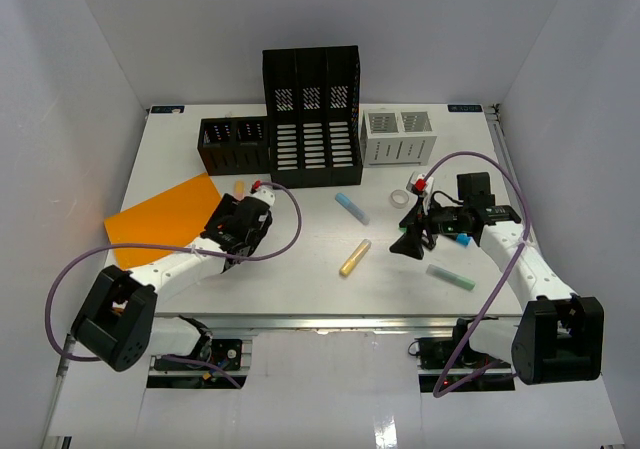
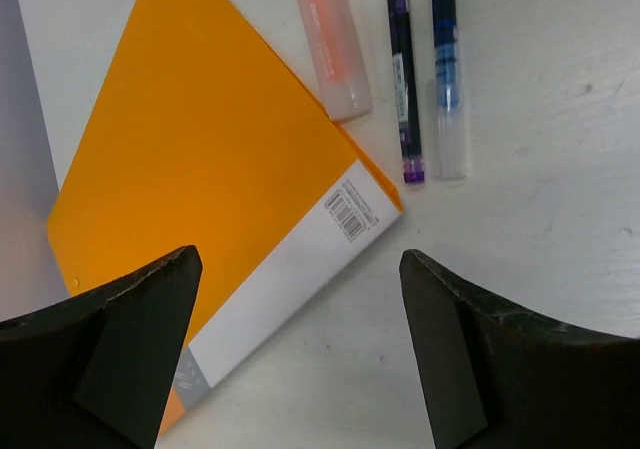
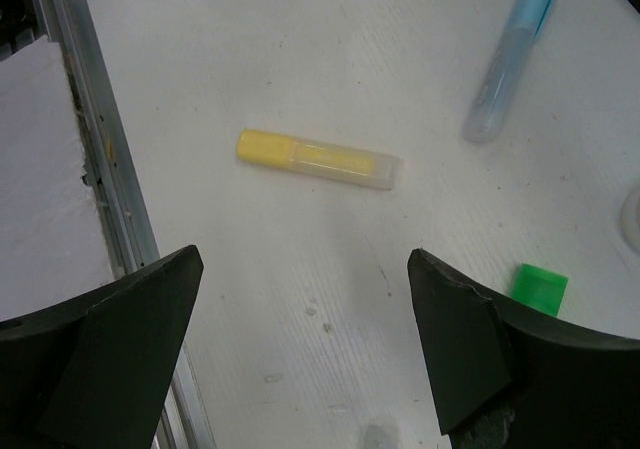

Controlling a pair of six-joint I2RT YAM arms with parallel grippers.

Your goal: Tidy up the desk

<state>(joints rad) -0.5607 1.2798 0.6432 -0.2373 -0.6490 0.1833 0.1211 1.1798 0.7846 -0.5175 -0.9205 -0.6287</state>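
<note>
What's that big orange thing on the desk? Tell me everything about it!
It is a flat orange folder, like thin card, with a white strip and a barcode along one edge. It lies flat on the left side of the desk, turned cornerwise, near the wall. A pale orange highlighter lies close by its edge. The open left gripper hangs above its barcode corner.

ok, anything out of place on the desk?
Nothing looks spilled or damaged. Flat orange notebook lies skewed at the left of the white desk; yellow plastic highlighter, pale blue plastic highlighter and green plastic highlighter lie loose, outside the tall black slotted file rack.
</note>
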